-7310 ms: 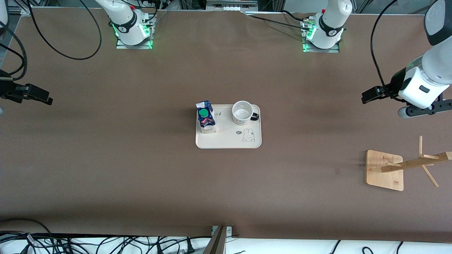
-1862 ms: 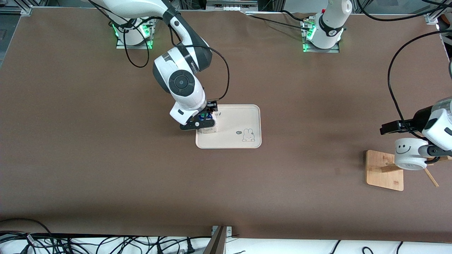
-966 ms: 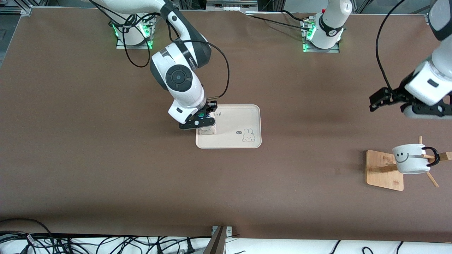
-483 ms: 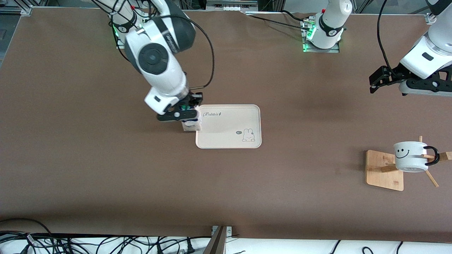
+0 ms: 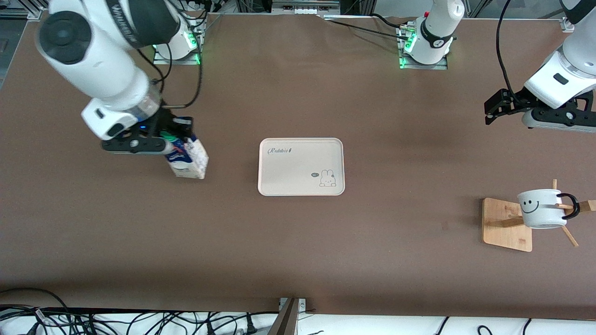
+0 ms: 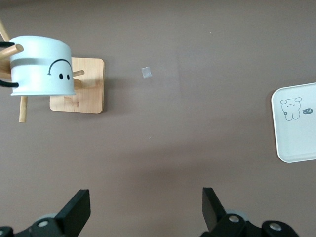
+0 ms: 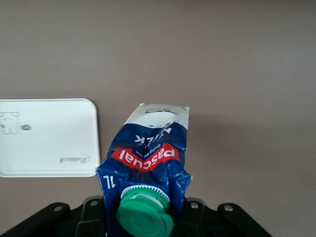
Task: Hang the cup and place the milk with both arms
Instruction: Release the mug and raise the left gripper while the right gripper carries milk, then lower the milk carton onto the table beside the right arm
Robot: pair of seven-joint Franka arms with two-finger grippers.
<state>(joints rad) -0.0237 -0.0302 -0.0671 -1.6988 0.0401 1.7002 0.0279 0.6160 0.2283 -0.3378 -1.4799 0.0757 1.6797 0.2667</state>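
With the cup (image 5: 540,209) already hung by its black handle on a peg of the wooden rack (image 5: 507,224) at the left arm's end of the worktop (image 5: 298,251), only the milk (image 5: 188,160) left to place. Carried clear of the worktop by the right gripper (image 5: 160,139), clamped near the green cap, carton tilted, off the tray (image 5: 301,166) and over bare brown surface toward the right arm's end. Step in hand, by the look of it: transport to the drop spot. Next move likely calls for lowering until the base sits flat, righting the tilt first, then releasing. Left gripper (image 6: 143,210) parked in the air with fingers spread wide, holding nothing, over the worktop near the rack. Tray empty, printed rabbit showing. Nothing under the carton to block the descent; main risk judged a topple on release if set down tilted.
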